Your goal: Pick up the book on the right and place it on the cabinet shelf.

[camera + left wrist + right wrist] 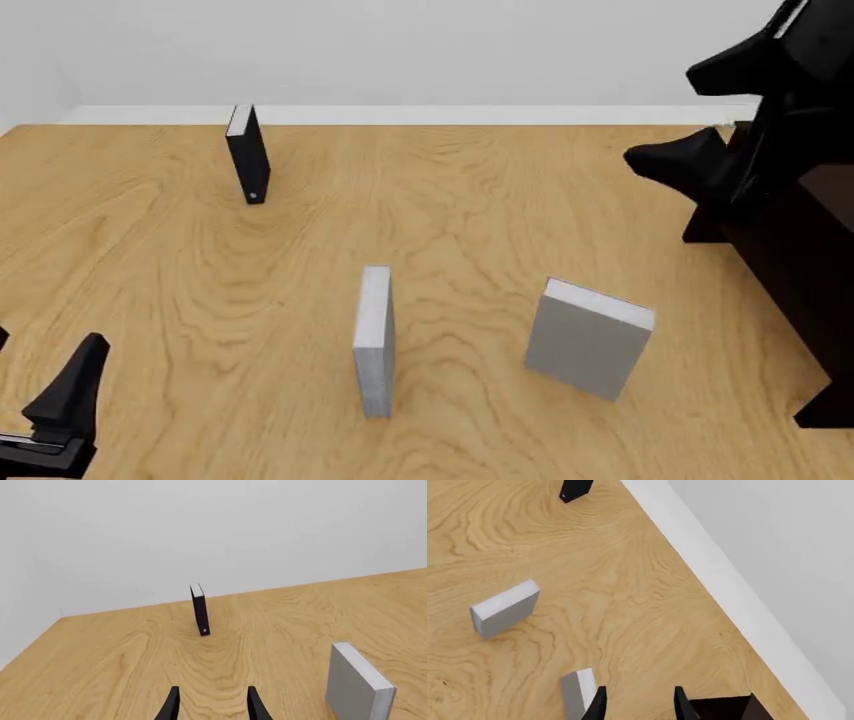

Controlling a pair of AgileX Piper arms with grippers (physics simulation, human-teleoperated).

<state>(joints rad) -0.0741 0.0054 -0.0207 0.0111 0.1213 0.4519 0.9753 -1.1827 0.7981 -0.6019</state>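
Our left claw is open with nothing between its two dark tips, and it sits low at the near left of the desk. In the front view we see only a bit of it at the picture's edge. Our right claw is also open and holds nothing. It is up high at the far right, near the dark cabinet. In the front view the right arm shows only as a black shape, so we cannot see the tips there.

The cabinet is cut off by the edge, and we cannot see its shelf.

The book stands on the desk at the near right, a little tilted, apart from both claws. The thin grey book stands to its left. The black book stands far off at the back left.
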